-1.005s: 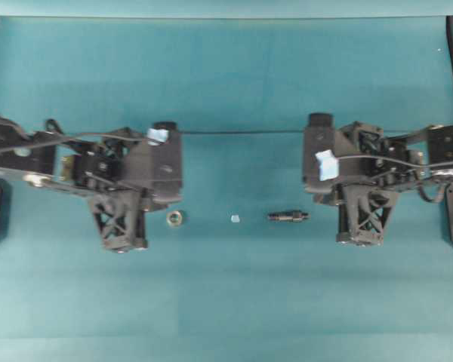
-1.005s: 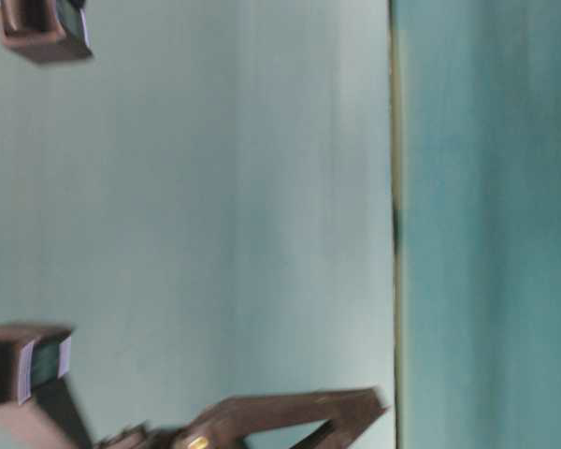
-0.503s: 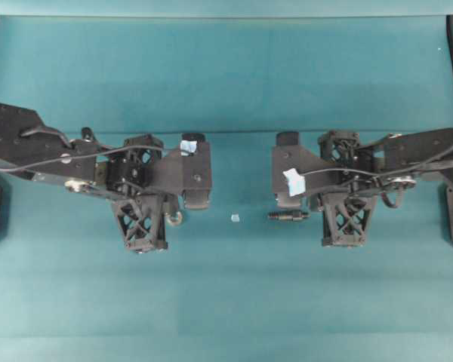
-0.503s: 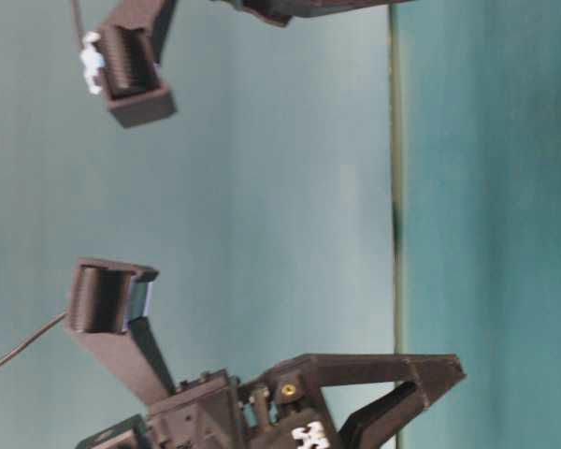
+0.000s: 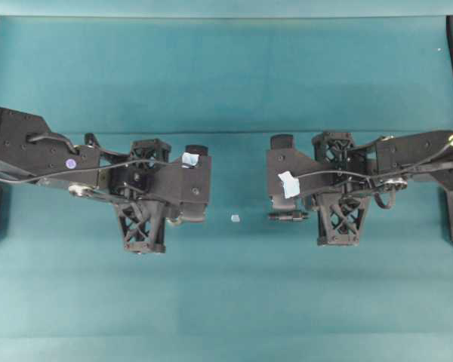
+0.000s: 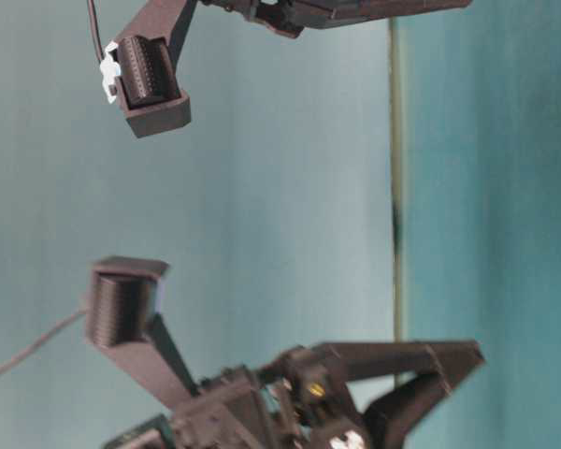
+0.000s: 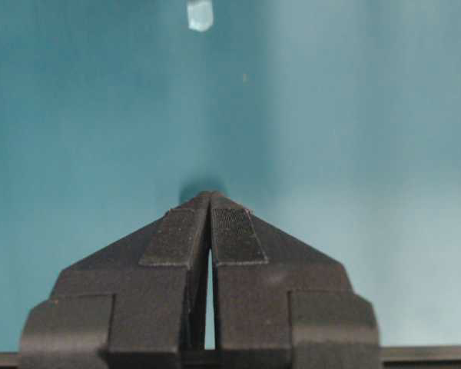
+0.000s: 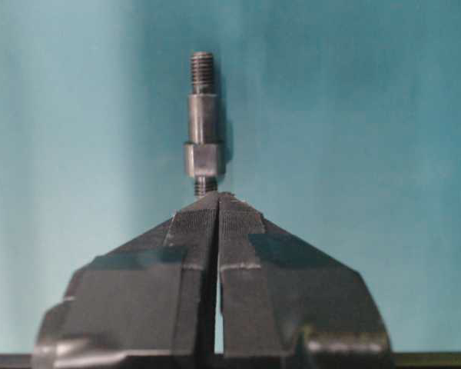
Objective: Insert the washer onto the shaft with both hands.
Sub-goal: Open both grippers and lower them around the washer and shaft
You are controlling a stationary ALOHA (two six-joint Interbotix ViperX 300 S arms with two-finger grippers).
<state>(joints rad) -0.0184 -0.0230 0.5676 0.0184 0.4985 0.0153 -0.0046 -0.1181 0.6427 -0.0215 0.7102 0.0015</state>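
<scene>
- The washer is mostly hidden overhead under the left hand (image 5: 198, 197), which has advanced inward; the shaft (image 5: 291, 216) peeks from beneath the right hand (image 5: 275, 197).
- Left wrist: we see fingers (image 7: 234, 231) pressed together, empty, no washer.
- Right wrist: fingers closed, empty, shaft (image 8: 203, 127) just beyond; approach under way.

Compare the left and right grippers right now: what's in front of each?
The right gripper has the shaft lying just past its tips, in line with them; the left gripper has only bare mat there and a pale speck farther off. The washer barely shows in the overhead view. Both grippers are shut and hold nothing.
</scene>
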